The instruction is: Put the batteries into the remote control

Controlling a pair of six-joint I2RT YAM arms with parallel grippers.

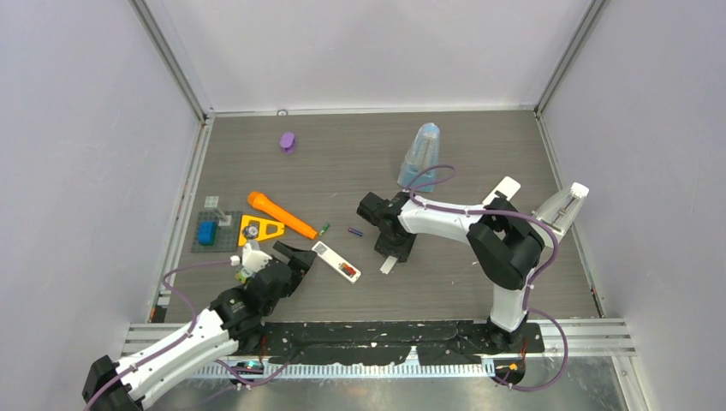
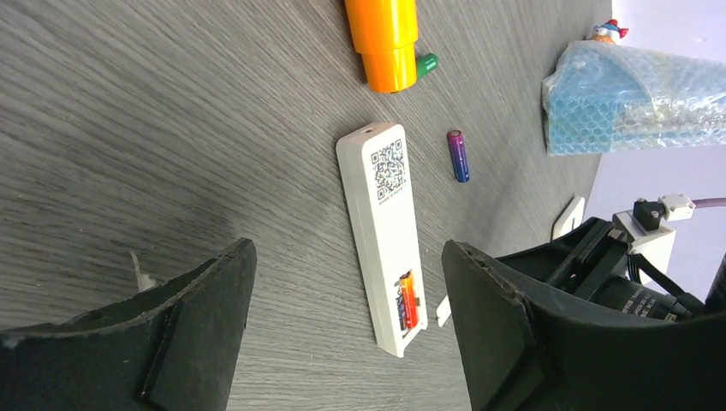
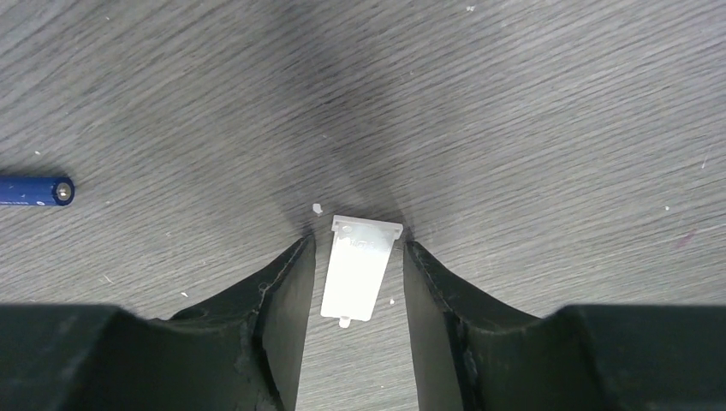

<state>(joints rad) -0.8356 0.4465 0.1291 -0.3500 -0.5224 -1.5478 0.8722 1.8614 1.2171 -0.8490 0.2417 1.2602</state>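
Hard to see:
- The green cell (image 2: 425, 62) is mostly behind the orange tube's (image 2: 387, 38) end, so only a stub shows.
- The purple cell (image 1: 355, 231) is cut by the frame edge in the right wrist view.
- The right fingertips are hidden under the wrist in the top view.
- The bubble-wrap bag (image 1: 421, 157) has bluish contents I can't identify.

Left gripper (image 2: 347, 274): jaws wide apart, nothing held. The remote (image 2: 381, 205) lies flat on the table (image 1: 479, 145), back side up. In the wrist view it sits in the gap between the fingers (image 2: 197, 334), QR-code end nearest the camera. No contact is visible. In the top view the gripper is just beside the remote's left end.

Right gripper (image 3: 359, 248): jaws part-way apart, straddling the white cover (image 3: 360, 274), which lies flat on the table. There is a thin gap on the left side. I can't tell whether the right finger touches the cover's top corner.

The purple cell lies loose between the remote and the right gripper, clear of both. The green cell is against the tube, near the remote's QR-code end.

The remote's compartment is open with a red cell (image 2: 408, 300) seated in it. It's too small to tell whether the second slot is filled.
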